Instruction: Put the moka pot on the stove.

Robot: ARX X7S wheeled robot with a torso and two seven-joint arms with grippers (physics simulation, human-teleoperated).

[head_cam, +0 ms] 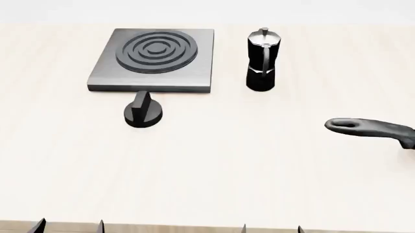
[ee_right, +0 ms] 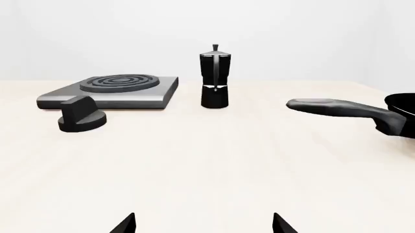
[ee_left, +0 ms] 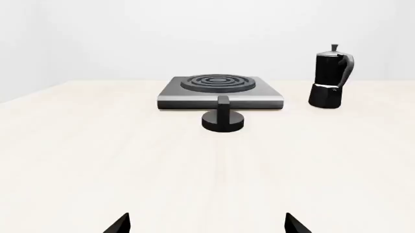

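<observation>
The black moka pot (head_cam: 262, 60) stands upright on the pale table, just right of the stove (head_cam: 104, 80), a grey square plate with concentric rings. Both also show in the left wrist view, pot (ee_left: 329, 77) and stove (ee_left: 220, 99), and in the right wrist view, pot (ee_right: 214, 77) and stove (ee_right: 110, 99). My left gripper (head_cam: 69, 227) and right gripper (head_cam: 271, 228) sit at the table's near edge, far from the pot. Both are open and empty; only their fingertips (ee_left: 120, 224) (ee_right: 126, 224) show.
A squat round black knob (head_cam: 143, 110) lies on the table in front of the stove. A long black pan handle (head_cam: 370, 128) reaches in from the right edge, its pan mostly out of view. The pale table (head_cam: 214, 174) spreads between grippers and objects.
</observation>
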